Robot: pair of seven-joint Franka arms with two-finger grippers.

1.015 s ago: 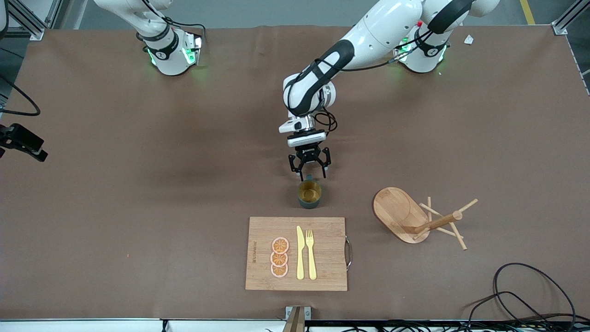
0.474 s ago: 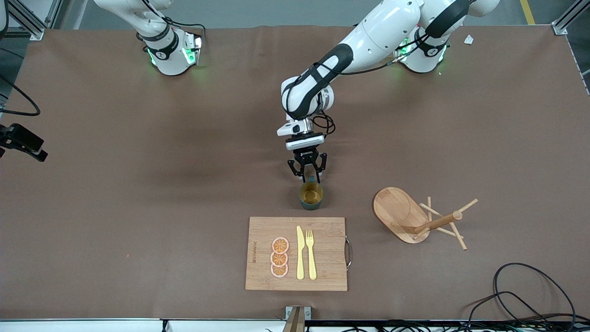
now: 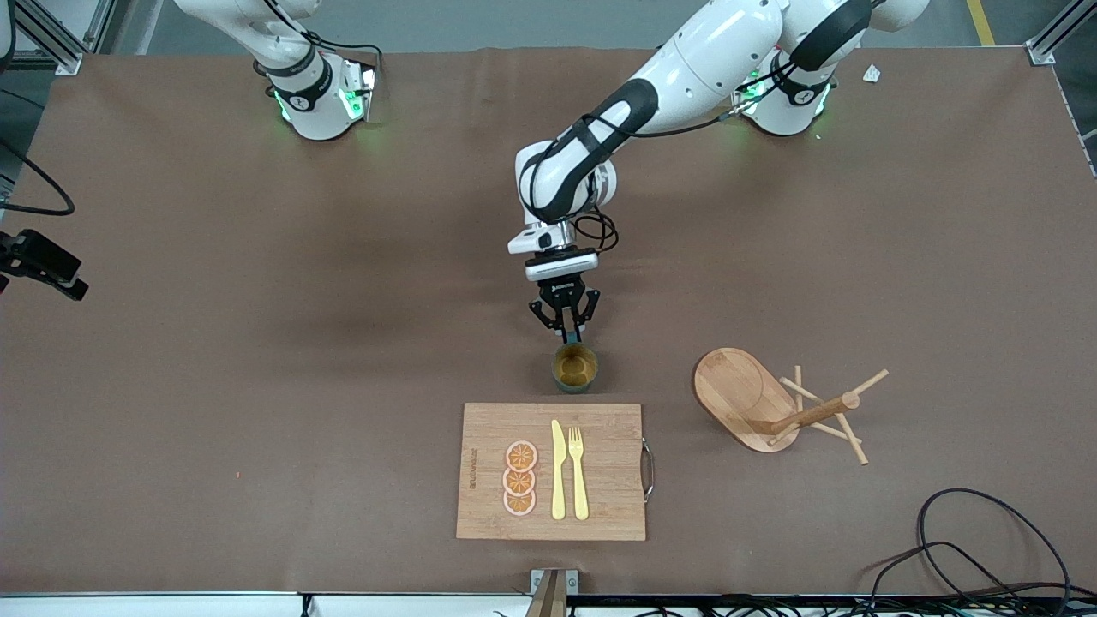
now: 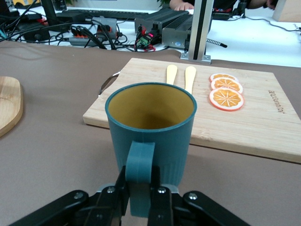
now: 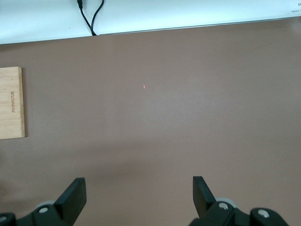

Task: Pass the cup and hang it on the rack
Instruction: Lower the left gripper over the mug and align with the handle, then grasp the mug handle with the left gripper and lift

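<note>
The teal-green cup (image 3: 574,368) stands upright on the table, just farther from the front camera than the cutting board, its yellow inside showing. My left gripper (image 3: 566,330) is low at the cup and shut on its loop handle (image 4: 140,162); in the left wrist view (image 4: 140,184) both fingers press the handle's sides. The wooden rack (image 3: 744,396) seems to lie tipped toward the left arm's end of the table, its post (image 3: 810,416) and pegs pointing sideways. My right gripper (image 5: 138,188) is open and empty over bare table; the right arm waits.
A bamboo cutting board (image 3: 608,480) holds orange slices (image 3: 519,478), a yellow knife (image 3: 558,471) and a fork (image 3: 578,471). Black cables (image 3: 968,548) lie at the near corner by the left arm's end. The rack's base edge shows in the left wrist view (image 4: 7,103).
My left gripper has closed its fingers on the cup's handle. The cup has shifted slightly. The right arm has not moved.
</note>
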